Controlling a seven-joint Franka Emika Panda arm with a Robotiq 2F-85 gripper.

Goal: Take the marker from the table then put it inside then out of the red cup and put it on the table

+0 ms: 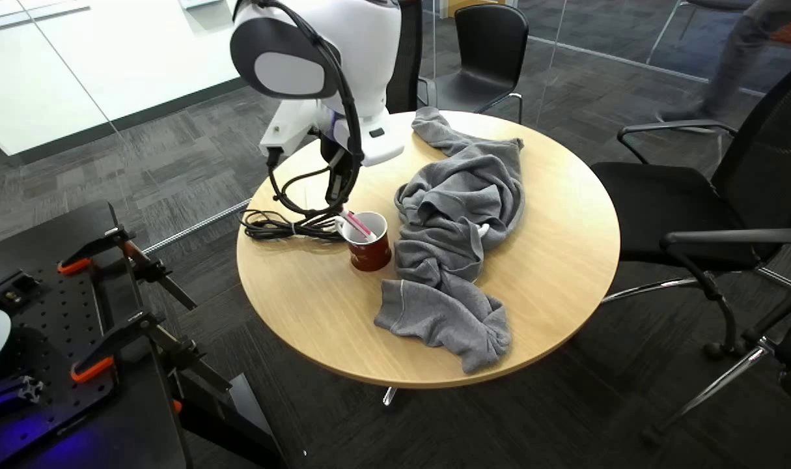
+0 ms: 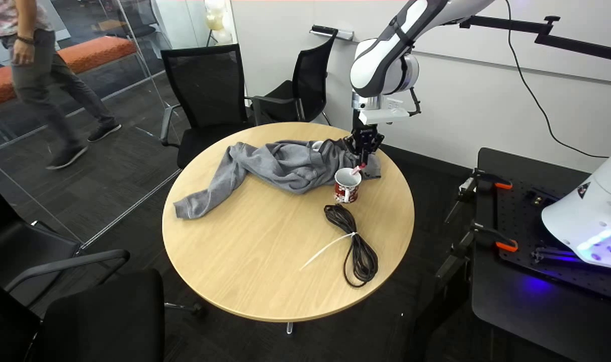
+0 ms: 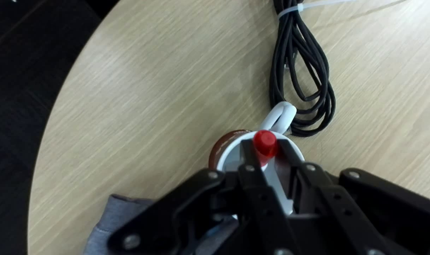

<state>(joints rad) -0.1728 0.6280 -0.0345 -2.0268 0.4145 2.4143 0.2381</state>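
Black two-finger gripper (image 3: 266,147) clamped on slim red-capped marker (image 3: 264,142) slanting into dark-red, white-lined mug (image 1: 371,256); tip unclear, probably below rim. An exterior view shows pink-and-white barrel (image 1: 359,225), mostly hidden in wrist view.

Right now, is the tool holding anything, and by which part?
The tool holds the marker, gripping it by its red upper end.

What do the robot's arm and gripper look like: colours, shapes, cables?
The arm is white, with rounded housings and dark grey patches. A black cable runs along its outside, and a white box-shaped part juts out near the wrist. The gripper is black, with slim fingers and round silvery screw heads. I can read no lettering on either.
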